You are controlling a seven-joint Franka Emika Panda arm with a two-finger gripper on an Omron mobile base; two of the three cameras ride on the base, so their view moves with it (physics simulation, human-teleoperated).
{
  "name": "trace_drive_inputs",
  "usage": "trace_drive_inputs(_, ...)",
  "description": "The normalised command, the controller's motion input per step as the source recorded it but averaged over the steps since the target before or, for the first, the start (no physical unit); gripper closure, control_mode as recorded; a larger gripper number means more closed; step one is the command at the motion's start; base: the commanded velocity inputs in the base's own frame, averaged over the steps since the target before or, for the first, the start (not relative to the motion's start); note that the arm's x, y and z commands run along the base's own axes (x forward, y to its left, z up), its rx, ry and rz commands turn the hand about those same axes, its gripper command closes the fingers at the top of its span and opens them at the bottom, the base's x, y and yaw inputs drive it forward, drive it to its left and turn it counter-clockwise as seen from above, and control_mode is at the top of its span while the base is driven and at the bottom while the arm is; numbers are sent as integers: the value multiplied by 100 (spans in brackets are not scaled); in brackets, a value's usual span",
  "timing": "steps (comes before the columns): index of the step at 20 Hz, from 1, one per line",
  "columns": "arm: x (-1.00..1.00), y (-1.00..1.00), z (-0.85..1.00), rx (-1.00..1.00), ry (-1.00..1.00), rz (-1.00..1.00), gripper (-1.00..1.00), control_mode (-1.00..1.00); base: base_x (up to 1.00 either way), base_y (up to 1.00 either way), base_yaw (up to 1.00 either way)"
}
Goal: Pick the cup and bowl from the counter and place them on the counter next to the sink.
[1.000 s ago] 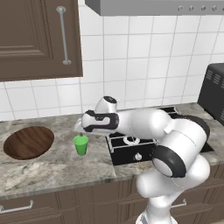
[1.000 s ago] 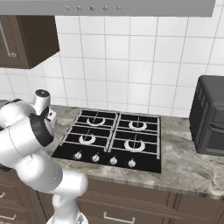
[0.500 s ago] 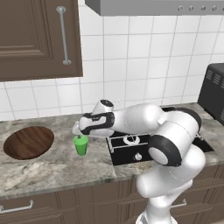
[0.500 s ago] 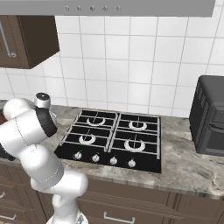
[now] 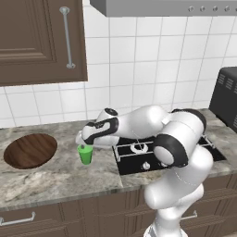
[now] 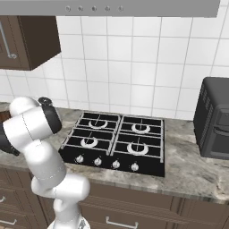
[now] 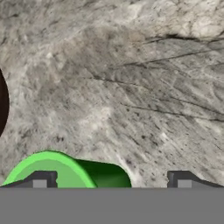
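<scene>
1. Gripper sits right over the green cup, fingers spread wide, nothing clamped.
2. Cup stands upright on the counter, between the wooden bowl and stovetop.

Wood-grain bowl, apparently plastic cup, mottled stone counter.

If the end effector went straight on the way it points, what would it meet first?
Probably the small bright green plastic cup: the open end effector points down right above its rim, one fingertip over it. Off-centre, so depth is unclear; otherwise the mottled grey-beige stone counter.
</scene>
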Motion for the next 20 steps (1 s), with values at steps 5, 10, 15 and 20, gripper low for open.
trace_drive_inputs(5, 2, 0, -20, 0, 1, 0, -100, -100, 0, 0, 0)
trace_drive_inputs(10, 0, 0, -13, 0, 0, 0, -100, -100, 0, 0, 0)
trace_drive_inputs(15, 0, 0, 0, 0, 0, 0, 100, -100, 0, 0, 0)
trace_drive_inputs(20, 0, 0, 0, 0, 0, 0, 100, -100, 0, 0, 0)
